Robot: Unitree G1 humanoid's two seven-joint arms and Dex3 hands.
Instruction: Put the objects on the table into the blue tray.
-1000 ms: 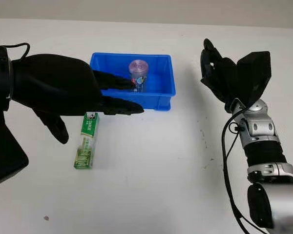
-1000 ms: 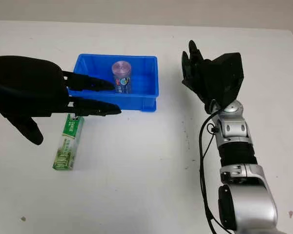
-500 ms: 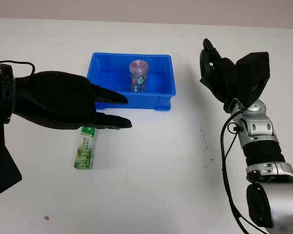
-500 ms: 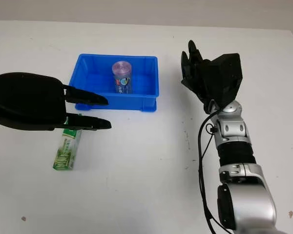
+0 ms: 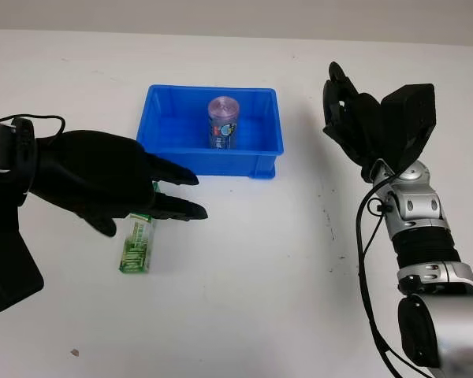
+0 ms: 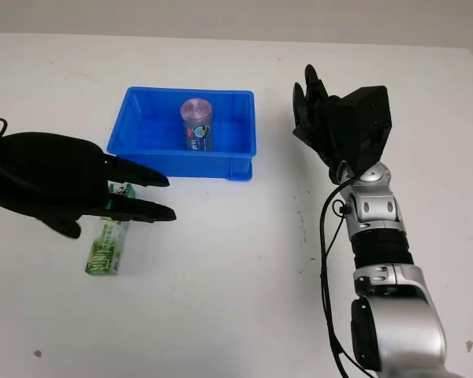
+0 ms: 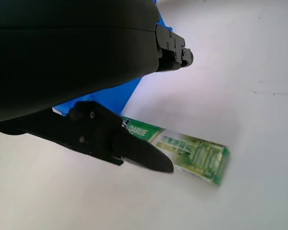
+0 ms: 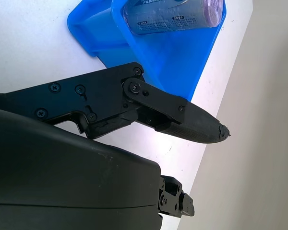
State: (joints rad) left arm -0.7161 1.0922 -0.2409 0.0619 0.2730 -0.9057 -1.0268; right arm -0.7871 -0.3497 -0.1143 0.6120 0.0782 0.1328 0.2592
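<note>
Blue plastic marks the tray [image 5: 264, 146] we see toward the far middle of the white worktop [image 5: 260, 260], and inside it a clear-wrapped can with a purple lid [image 5: 223, 122] stands upright near the tray's middle. On the worktop, just in front of the tray's near left corner, lies a green toothpaste box [image 5: 135, 240], flat, its long side running toward us.

Our left hand [image 5: 94, 177] hangs over the far end of that box, covering it, with the fingers [image 5: 173, 209] stretched out toward the right and holding nothing. In the left wrist view we see one finger [image 7: 139, 153] crossing above the box's printed face [image 7: 192, 153]; we cannot tell whether it touches the carton.

Our right hand [image 5: 355, 118] is raised to the right of the tray, well apart from it, fingers pointing up and away, open and holding nothing. From the right wrist view the tray [image 8: 158, 48] and the can [image 8: 175, 14] lie beyond its fingers.
</note>
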